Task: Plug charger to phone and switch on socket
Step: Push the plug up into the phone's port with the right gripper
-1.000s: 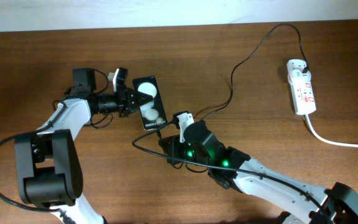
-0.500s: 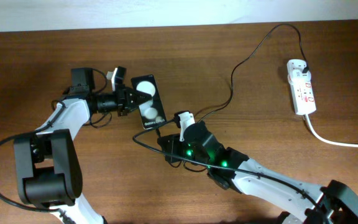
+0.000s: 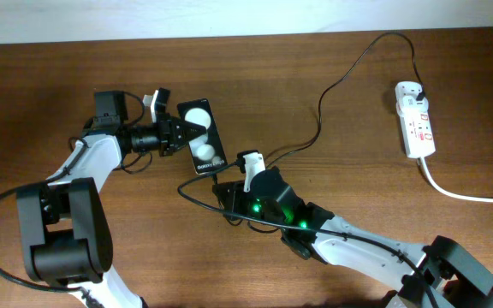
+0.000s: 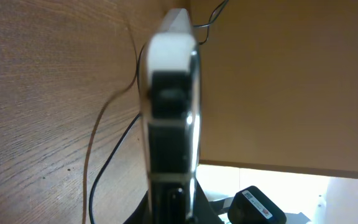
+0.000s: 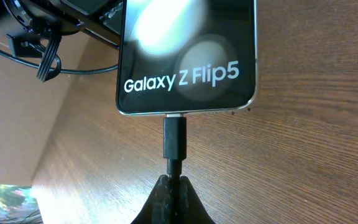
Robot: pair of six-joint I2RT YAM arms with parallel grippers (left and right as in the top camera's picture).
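The phone (image 3: 202,137) is held tilted above the table, its screen showing two white spots. My left gripper (image 3: 178,135) is shut on its long left edge. In the left wrist view the phone (image 4: 169,112) stands edge-on between my jaws (image 4: 169,208). My right gripper (image 3: 223,186) is shut on the charger (image 3: 319,115) just behind its connector. In the right wrist view the connector (image 5: 174,137) meets the port at the short end of the phone (image 5: 185,56), under the text "Galaxy Z Flip5". A sliver of metal shows there. My jaws (image 5: 174,186) pinch the cable.
The socket (image 3: 416,120) lies at the far right with the charger's plug in its top end and a thick white cord (image 3: 469,195) running off right. The black cable (image 3: 187,195) loops across the table middle and curls left of my right gripper.
The phone and my left gripper have shifted slightly left and up. My right gripper has followed left with the connector, staying at the phone's short end.
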